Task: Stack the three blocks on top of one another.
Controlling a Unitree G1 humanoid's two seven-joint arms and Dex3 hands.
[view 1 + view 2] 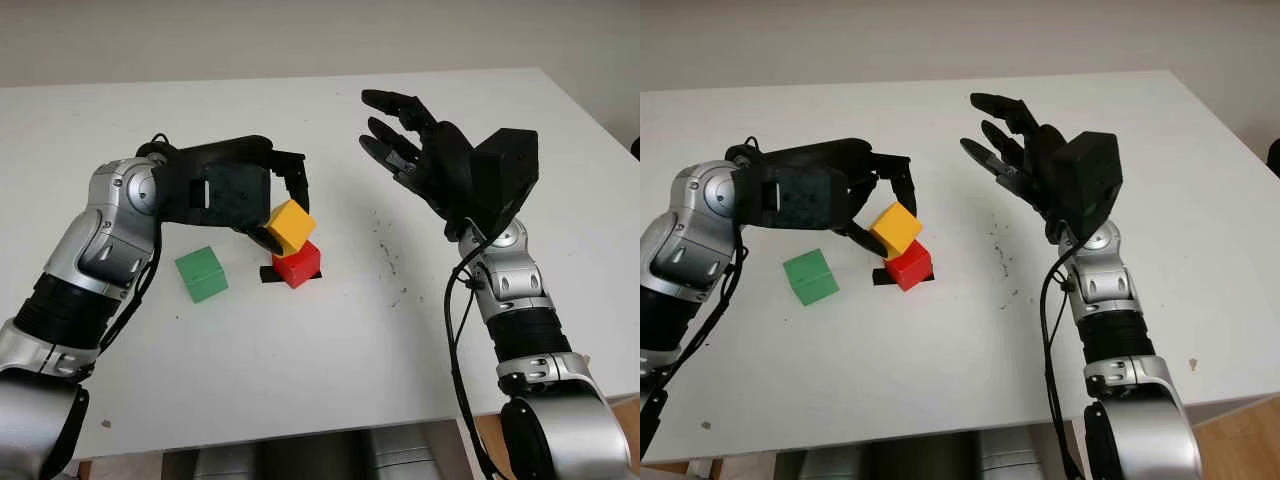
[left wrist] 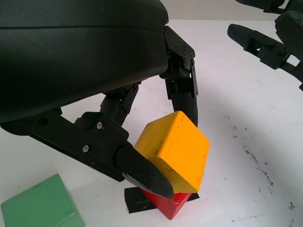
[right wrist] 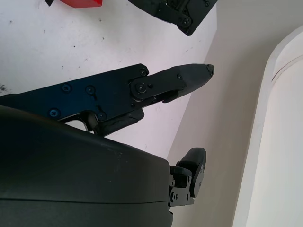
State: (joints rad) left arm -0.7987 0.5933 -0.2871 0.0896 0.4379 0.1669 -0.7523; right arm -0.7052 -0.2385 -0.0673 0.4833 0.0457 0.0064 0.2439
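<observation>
One yellow block [image 1: 290, 226], tilted cornerwise in left hand [image 1: 262, 198], touches red block [image 1: 298, 265].

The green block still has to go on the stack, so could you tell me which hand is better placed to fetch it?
The left. The green block lies beside the left hand, which must first release the yellow block onto the red block. The right hand, open, is raised beyond the stack.
</observation>
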